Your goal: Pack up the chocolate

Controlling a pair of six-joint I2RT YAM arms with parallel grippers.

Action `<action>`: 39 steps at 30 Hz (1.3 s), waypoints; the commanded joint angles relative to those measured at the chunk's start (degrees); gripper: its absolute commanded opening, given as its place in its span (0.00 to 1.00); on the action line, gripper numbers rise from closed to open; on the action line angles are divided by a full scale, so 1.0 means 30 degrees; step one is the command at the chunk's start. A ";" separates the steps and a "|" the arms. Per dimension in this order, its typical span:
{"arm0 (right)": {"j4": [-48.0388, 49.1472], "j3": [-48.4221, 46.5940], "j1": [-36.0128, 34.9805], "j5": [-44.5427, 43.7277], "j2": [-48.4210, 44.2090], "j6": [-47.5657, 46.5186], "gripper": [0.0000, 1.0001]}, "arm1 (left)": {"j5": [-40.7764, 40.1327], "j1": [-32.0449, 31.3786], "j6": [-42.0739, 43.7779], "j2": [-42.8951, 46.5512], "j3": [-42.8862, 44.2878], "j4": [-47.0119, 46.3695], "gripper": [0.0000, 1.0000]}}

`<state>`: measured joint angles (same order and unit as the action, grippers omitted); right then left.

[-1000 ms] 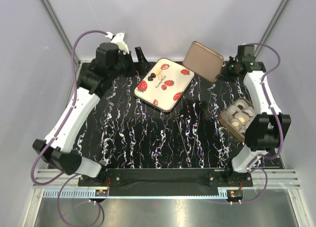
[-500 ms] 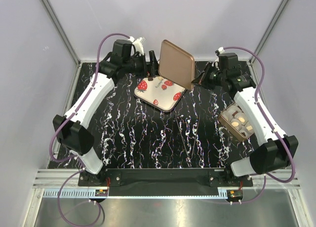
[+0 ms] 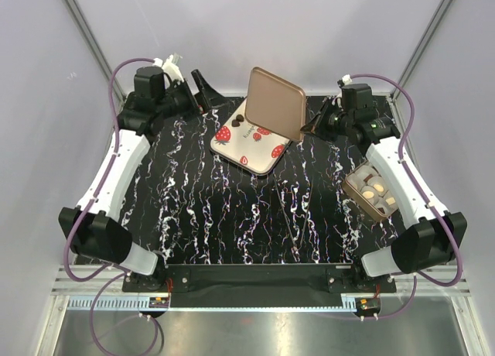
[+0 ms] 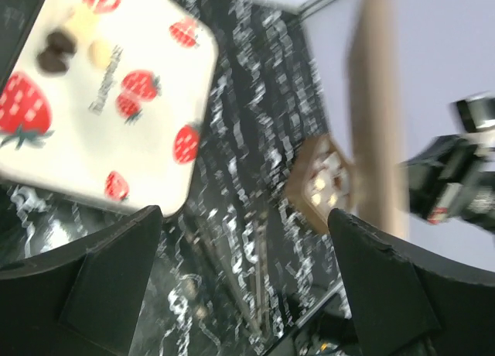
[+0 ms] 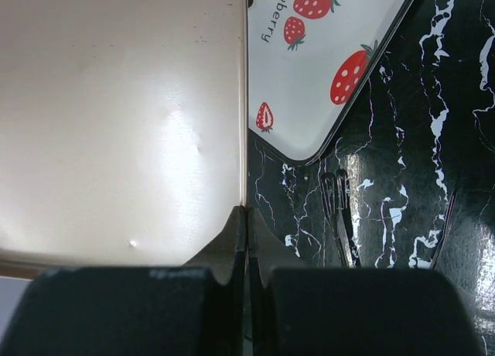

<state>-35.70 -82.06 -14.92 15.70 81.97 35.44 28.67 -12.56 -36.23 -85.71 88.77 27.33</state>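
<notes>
Left arm's pulled away! Half a second ago the left fingers (image 3: 199, 83) sat right at the brown lid (image 3: 275, 102)'s left edge; now they're back toward the far left corner, well apart from it. The lid stands tilted over the far side of the strawberry tray (image 3: 259, 161), and two dark chocolates (image 3: 238, 121) show on the tray beside it. The right arm has almost stopped moving.

From the left wrist, the left fingers (image 4: 100, 278) are spread wide with nothing between them. The right fingers (image 5: 232, 240) are pinched tight on the lid's edge, no gap at all.

More chocolates, dark and cream, sit in the box (image 3: 357, 200) at the right of the tabletop (image 3: 216, 217).

The left wrist view adds a cream chocolate (image 4: 99, 53) next to the dark pair, and shows the lid edge-on and blurred. The right wrist view shows the lid's pale inner face (image 5: 116, 116) and a thin metal tool (image 5: 337, 209) lying by the tray's corner.
</notes>
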 commanded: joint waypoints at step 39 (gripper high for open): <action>-0.1490 -0.3991 -0.3054 -0.7754 -0.0488 -0.7912 0.65 | 0.6471 -0.0473 -0.2778 -0.2718 -0.0470 -0.3519 0.00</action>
<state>-40.62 -89.84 -23.29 -0.80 84.27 21.15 44.60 -13.93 -45.34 -94.26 84.18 15.92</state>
